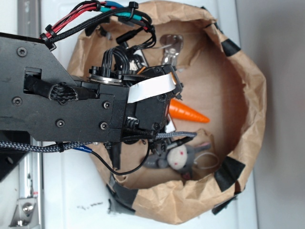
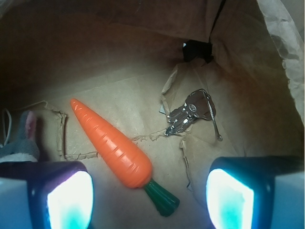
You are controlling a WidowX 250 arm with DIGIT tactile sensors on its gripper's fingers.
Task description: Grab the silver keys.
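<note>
your hand point(image 2: 150, 200) hangs wide open over the carrot point(image 2: 112, 145), so shift toward the silver keys point(image 2: 190, 114) lying up-right of it.

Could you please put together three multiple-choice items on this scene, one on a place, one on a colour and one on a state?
1. In the wrist view, where do the silver keys lie relative to the carrot?
A. To its right, apart from it
B. Under it
C. To its left, touching it

2. What colour is the carrot's stem end?
A. Yellow
B. Dark green
C. White

3. What state is the hand in?
A. Shut on the keys
B. Shut on the carrot
C. Open, holding nothing

Answers:
1. A: bare brown paper of the bag shows between the keys and the carrot.
2. B: the stub at the carrot's thick end is dark green against the orange body.
3. C: the two fingers stand wide apart at the bottom of the wrist view, with the carrot on the bag floor showing between them.
</note>
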